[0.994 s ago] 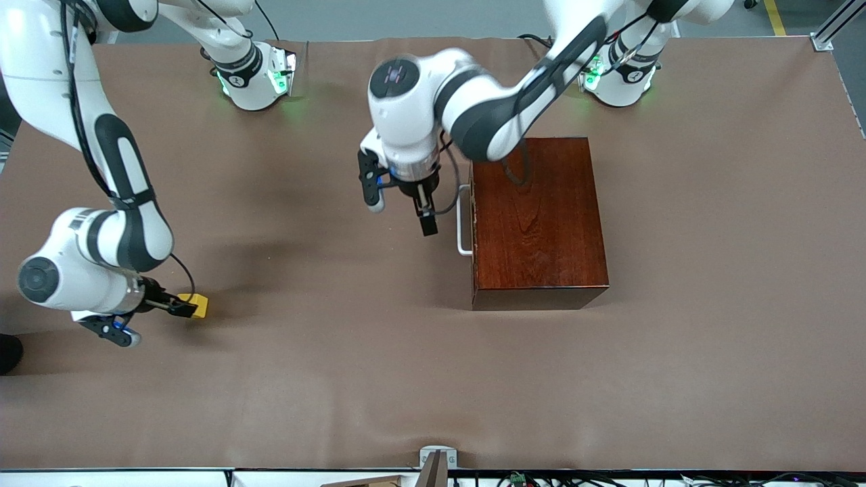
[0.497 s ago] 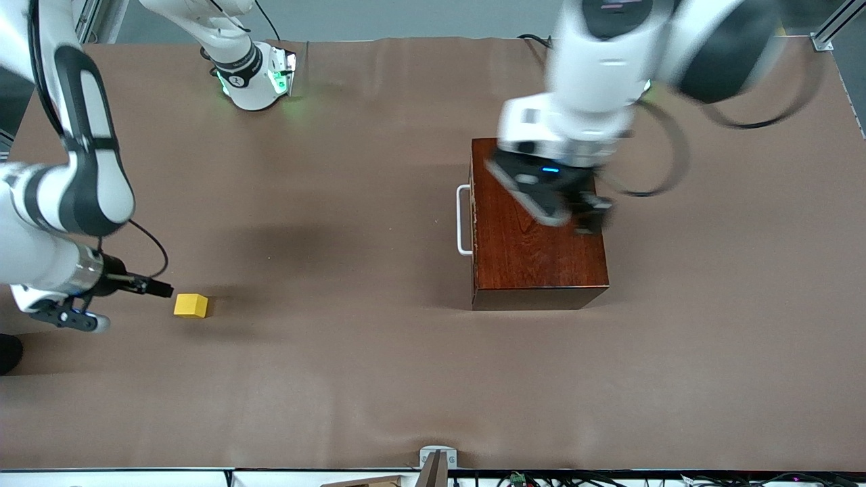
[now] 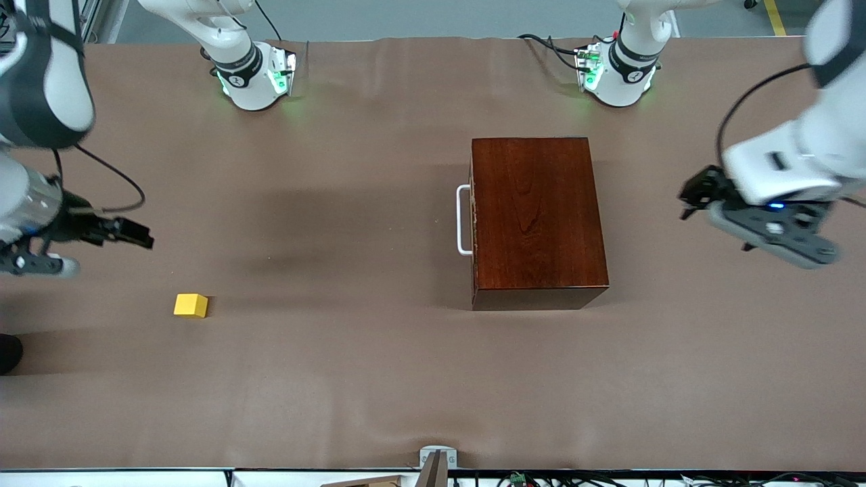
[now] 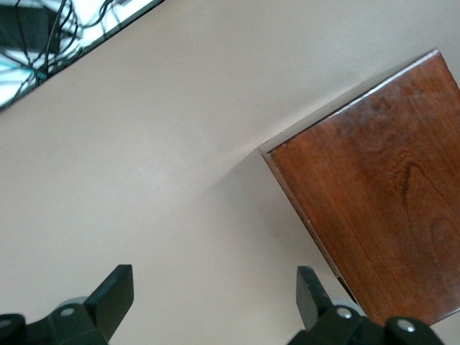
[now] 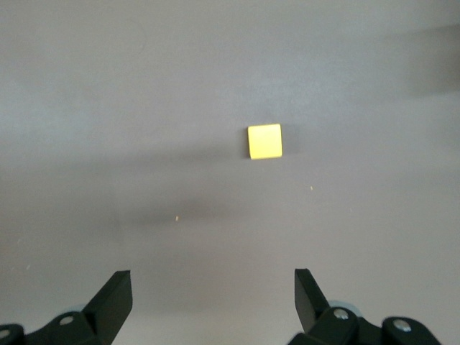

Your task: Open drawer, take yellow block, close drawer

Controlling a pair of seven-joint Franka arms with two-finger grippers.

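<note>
Both tools are hanging open and empty over the brown surface [image 3: 379,379], each pulled out to its own end. At the left edge of the front frame, the right tool [image 3: 139,237] is hovering with its black fingers spread apart; its wrist view shows the two fingertips [image 5: 115,295] wide apart with nothing between them and the yellow block [image 5: 264,141] lying on the cloth below, well clear of them. At the right edge of the front frame, the left tool [image 3: 693,196] is hanging over bare cloth toward the left arm's end, beside the wooden box [image 3: 534,216] but not touching it; its wrist view shows the fingers [image 4: 111,295] parted around empty air, with a corner of the box's glossy reddish-brown top [image 4: 381,208] in sight.

In the lower left of the front frame, the yellow block [image 3: 191,305] is sitting alone on the surface, nearer the front camera than the right tool and well apart from the box. In the middle of the frame, the drawer [image 3: 473,216] is sitting shut, flush with the box, its white U-shaped handle [image 3: 462,220] pointing toward the right arm's end of the surface.
</note>
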